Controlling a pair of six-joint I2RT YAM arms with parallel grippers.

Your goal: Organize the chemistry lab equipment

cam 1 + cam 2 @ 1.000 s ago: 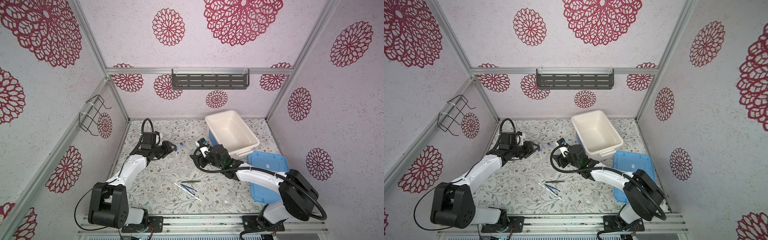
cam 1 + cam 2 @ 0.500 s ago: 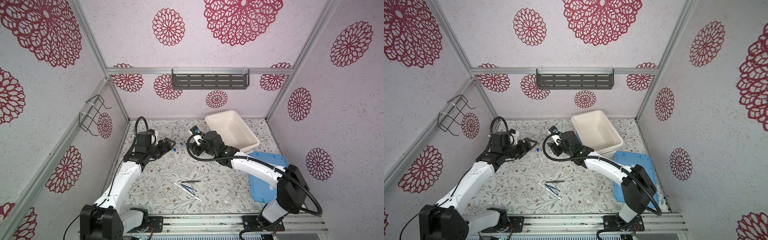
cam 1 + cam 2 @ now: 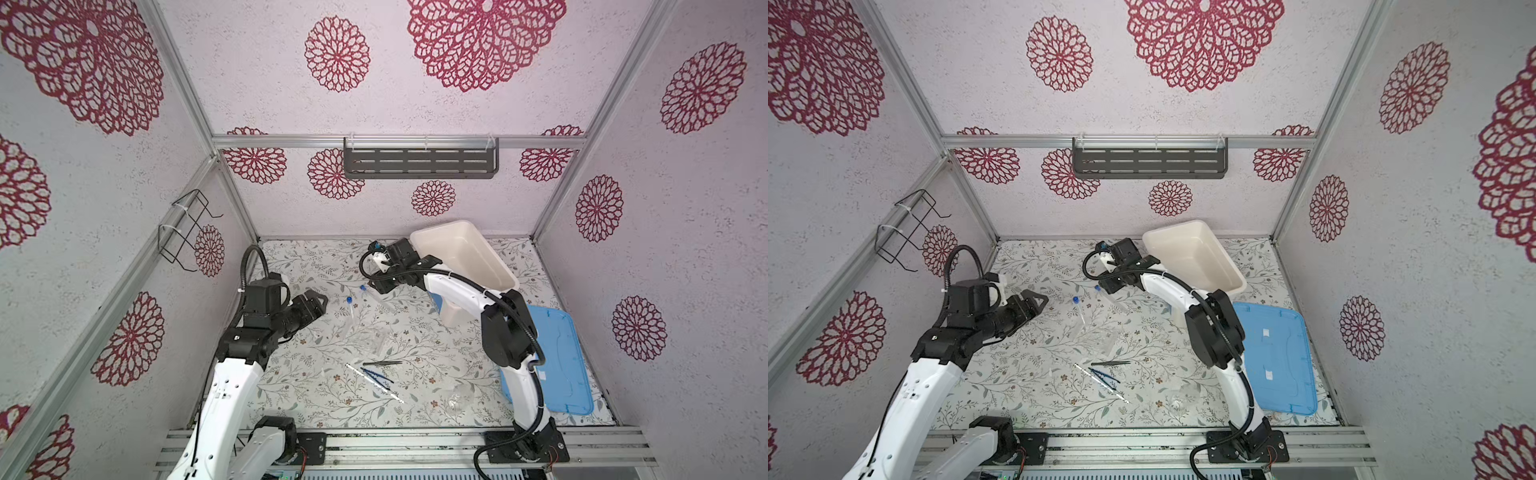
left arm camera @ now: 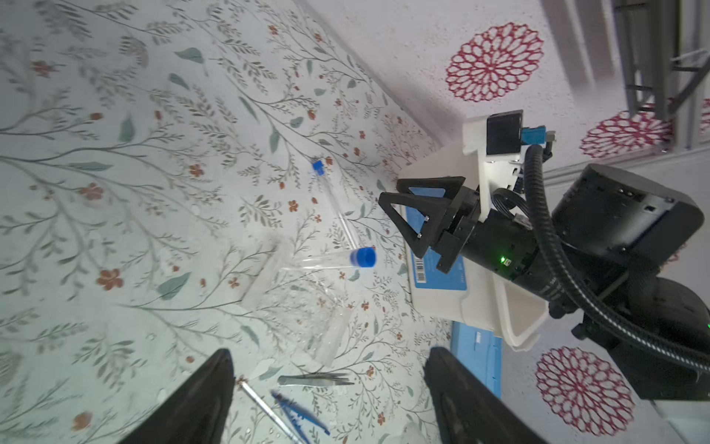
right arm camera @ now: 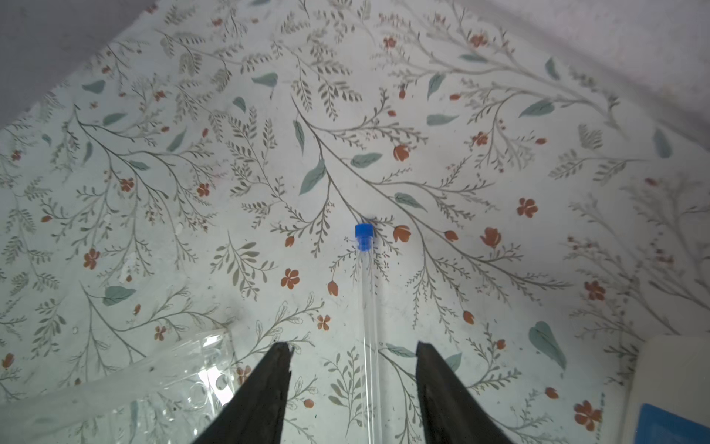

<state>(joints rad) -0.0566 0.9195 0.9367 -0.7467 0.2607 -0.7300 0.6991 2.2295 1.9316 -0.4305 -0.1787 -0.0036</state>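
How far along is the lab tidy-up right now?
Barely started. Done: perhaps one capped tube resting at the clear holder, though whether it is seated is unclear. In hand: nothing gripped; the right gripper straddles the second tube, jaws open, and the left gripper is open. Remaining: dark tweezers, blue tweezers, white stick and clear vessel lie loose on the table.
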